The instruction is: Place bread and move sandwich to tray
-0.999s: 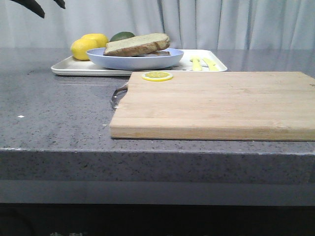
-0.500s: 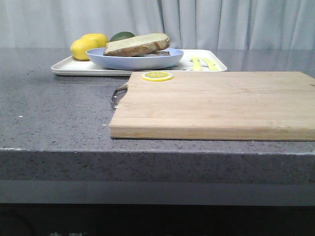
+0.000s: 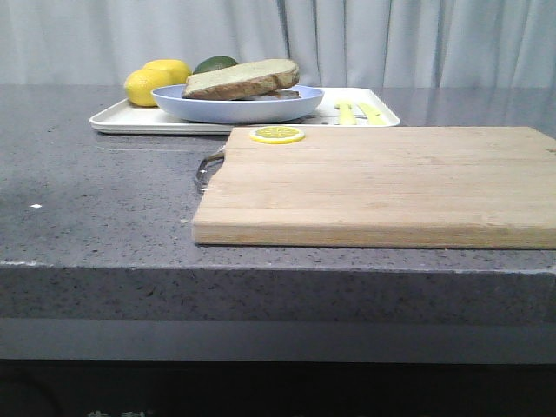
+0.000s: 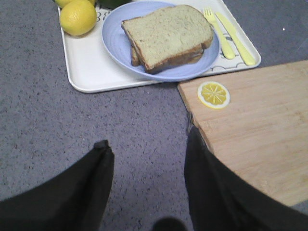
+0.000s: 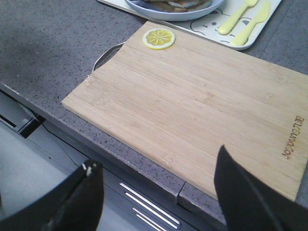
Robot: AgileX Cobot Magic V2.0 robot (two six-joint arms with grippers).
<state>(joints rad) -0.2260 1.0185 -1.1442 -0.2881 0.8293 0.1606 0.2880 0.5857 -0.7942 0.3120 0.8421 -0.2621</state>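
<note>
The sandwich (image 4: 167, 36) shows only its top slice and crust edges; its filling is hidden between the slices. In the front view the plate (image 3: 237, 105) rim hides part of the lower slice. The cutting board (image 3: 382, 182) runs past that view's right edge. In the right wrist view the tray (image 5: 240, 33) and plate are cut off. The green fruit (image 3: 215, 63) sits half hidden behind the bread.

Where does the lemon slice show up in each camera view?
Front view: lemon slice on the cutting board's far left corner.
Left wrist view: lemon slice on the board corner nearest the tray.
Right wrist view: lemon slice on the same corner.
Shared landmark: the board's metal handle.
</note>
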